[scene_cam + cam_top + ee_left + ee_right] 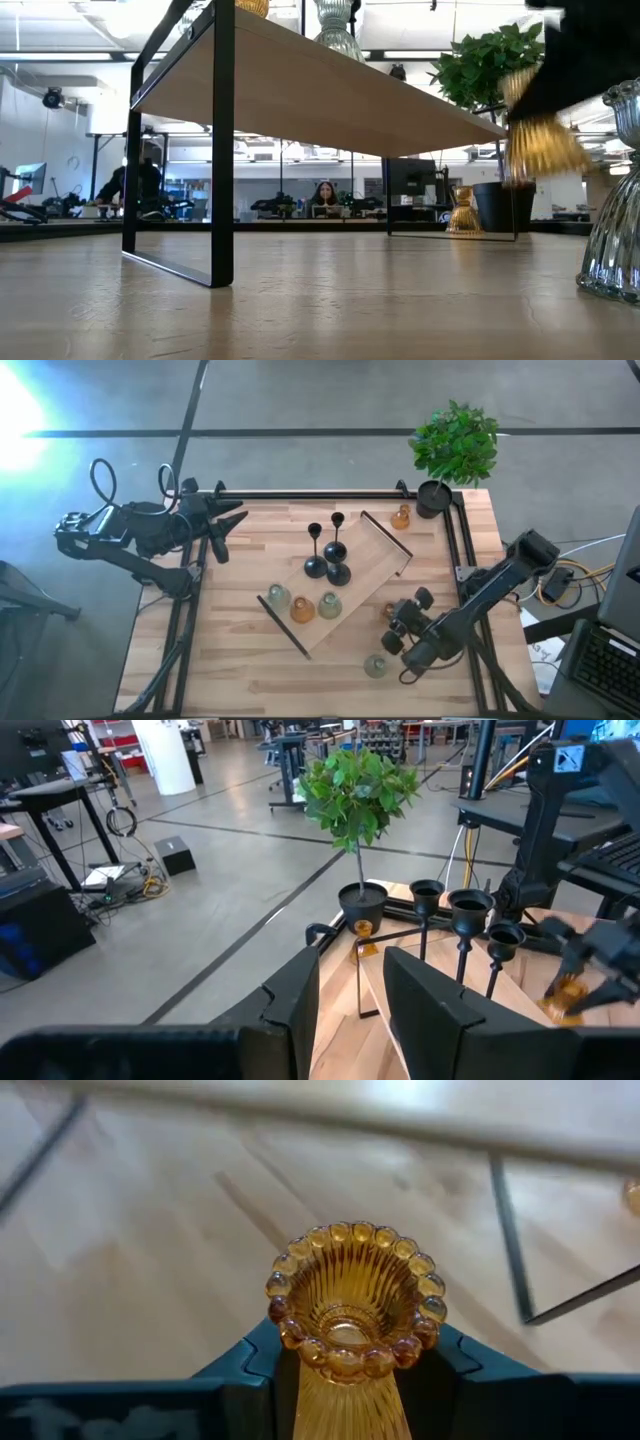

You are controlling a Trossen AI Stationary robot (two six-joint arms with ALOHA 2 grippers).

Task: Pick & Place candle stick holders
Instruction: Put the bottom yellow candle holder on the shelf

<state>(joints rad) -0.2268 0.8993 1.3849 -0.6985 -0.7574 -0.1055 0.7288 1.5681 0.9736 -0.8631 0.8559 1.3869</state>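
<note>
The right gripper [345, 1380] has its jaws clamped on an amber glass holder [350, 1305], one jaw on each side of the ribbed body just under the beaded rim, the cup mouth standing clear above them. In the high view this gripper [398, 622] sits over bare table beside the raised wooden shelf [350, 575], with a pale green holder [376, 665] close by, outside the jaws.

On the shelf stand three black stemmed holders [328, 558] and three more glass ones [303, 607]; another amber one [401, 517] sits near the potted plant [455, 445].

The glass piece looks rigid, fairly heavy for its size, smooth and breakable. The ribs probably give the pads some bite, but the bell shape tapers, so a grip at the narrow waist seems safest; squeezing the flared rim risks chipping or slipping.

The left gripper [345, 985] waits at the table's far corner, jaws apart with nothing between them.
</note>
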